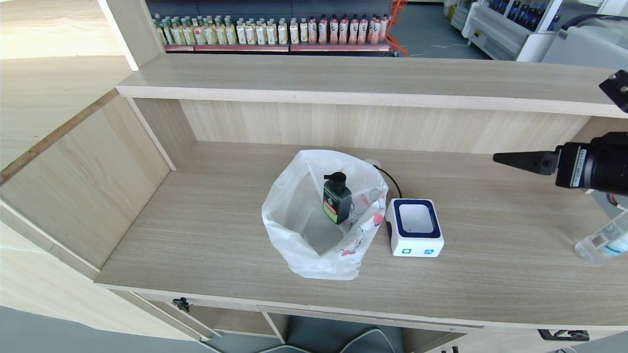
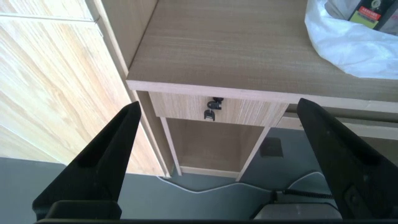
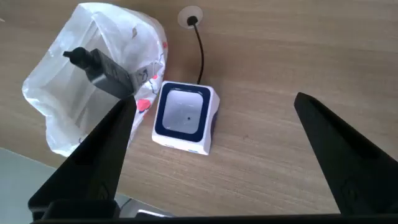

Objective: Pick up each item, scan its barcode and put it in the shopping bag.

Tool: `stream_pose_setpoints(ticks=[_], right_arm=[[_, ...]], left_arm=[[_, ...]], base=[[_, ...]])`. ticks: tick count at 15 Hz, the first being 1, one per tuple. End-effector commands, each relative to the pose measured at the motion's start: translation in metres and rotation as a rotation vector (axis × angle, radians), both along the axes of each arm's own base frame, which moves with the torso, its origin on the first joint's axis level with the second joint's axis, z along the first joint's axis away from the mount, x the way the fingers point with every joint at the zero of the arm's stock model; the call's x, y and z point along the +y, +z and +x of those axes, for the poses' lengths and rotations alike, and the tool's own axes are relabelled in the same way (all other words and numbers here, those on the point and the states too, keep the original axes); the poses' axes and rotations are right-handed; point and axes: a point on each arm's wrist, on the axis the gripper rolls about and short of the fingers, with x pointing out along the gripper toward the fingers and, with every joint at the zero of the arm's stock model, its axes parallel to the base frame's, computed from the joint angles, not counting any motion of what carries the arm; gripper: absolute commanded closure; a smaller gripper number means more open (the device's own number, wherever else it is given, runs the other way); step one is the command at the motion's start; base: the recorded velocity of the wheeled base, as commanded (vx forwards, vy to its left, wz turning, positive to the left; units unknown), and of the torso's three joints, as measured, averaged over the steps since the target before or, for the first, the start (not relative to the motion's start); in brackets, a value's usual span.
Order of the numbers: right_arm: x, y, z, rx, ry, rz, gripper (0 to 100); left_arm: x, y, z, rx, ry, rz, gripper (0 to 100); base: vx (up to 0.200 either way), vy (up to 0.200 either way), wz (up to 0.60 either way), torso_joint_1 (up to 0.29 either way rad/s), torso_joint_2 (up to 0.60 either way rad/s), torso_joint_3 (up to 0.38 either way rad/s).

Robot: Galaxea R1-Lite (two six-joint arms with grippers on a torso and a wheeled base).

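Left gripper [image 2: 219, 106] jaws spread, unladen. Centre frame: shopping bag [image 1: 294, 215] holds dark pump bottle [image 1: 336, 198]; scanner [image 1: 414, 226] just beside, rightward. Right gripper [image 3: 214, 99] jaws spread, empty. Lower-right edge: clear bottle [image 1: 602, 243], judged light, slippery; grip mid-body, barcode outward.

The right arm [image 1: 596, 166] is lying level, the right gripper [image 1: 505, 159] pointing toward the robot's left, jaws standing wide apart; the left gripper [image 2: 219, 107] is held well above table height, jaws likewise wide apart.

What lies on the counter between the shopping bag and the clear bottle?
The white scanner, beside the bag, then bare counter up to the bottle; head view shows it.
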Motion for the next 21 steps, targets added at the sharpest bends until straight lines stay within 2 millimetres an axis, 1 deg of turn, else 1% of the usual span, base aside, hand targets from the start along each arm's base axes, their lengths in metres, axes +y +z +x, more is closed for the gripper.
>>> stream_pose_setpoints(ticks=[1, 3, 4, 5, 6, 7, 13, 17, 21], right_arm=[[-0.025, 0.001, -0.055, -0.052, -0.133, -0.015, 0], [-0.028, -0.010, -0.069, -0.041, -0.164, -0.021, 0], [-0.027, -0.012, -0.073, -0.039, -0.164, -0.022, 0], [-0.028, -0.019, -0.082, -0.036, -0.176, -0.029, 0], [-0.029, -0.020, -0.084, -0.035, -0.184, -0.035, 0], [-0.033, -0.023, -0.089, -0.028, -0.213, -0.059, 0], [-0.038, -0.026, -0.092, -0.002, -0.258, -0.063, 0], [-0.038, -0.034, -0.093, 0.025, -0.256, -0.065, 0], [-0.036, -0.045, -0.101, 0.045, -0.250, -0.082, 0]], left_arm=[[0.000, 0.000, 0.000, 0.000, 0.000, 0.000, 0], [0.000, 0.000, 0.000, 0.000, 0.000, 0.000, 0], [0.000, 0.000, 0.000, 0.002, 0.000, 0.000, 0], [0.000, 0.000, 0.000, 0.000, 0.000, 0.000, 0], [0.000, 0.000, 0.000, 0.000, 0.000, -0.002, 0], [0.000, 0.000, 0.000, 0.000, 0.000, -0.002, 0], [0.000, 0.000, 0.000, 0.000, 0.000, 0.000, 0], [0.000, 0.000, 0.000, 0.000, 0.000, 0.000, 0], [0.000, 0.000, 0.000, 0.000, 0.000, 0.000, 0]], base=[[0.000, 0.000, 0.00, 0.000, 0.00, 0.000], [0.000, 0.000, 0.00, 0.000, 0.00, 0.000], [0.000, 0.000, 0.00, 0.000, 0.00, 0.000], [0.000, 0.000, 0.00, 0.000, 0.00, 0.000], [0.000, 0.000, 0.00, 0.000, 0.00, 0.000], [0.000, -0.200, 0.00, 0.007, 0.00, 0.002], [0.000, -0.200, 0.00, -0.002, 0.00, 0.002], [0.000, -0.200, 0.00, 0.002, 0.00, 0.002], [0.000, -0.200, 0.00, 0.002, 0.00, 0.001]])
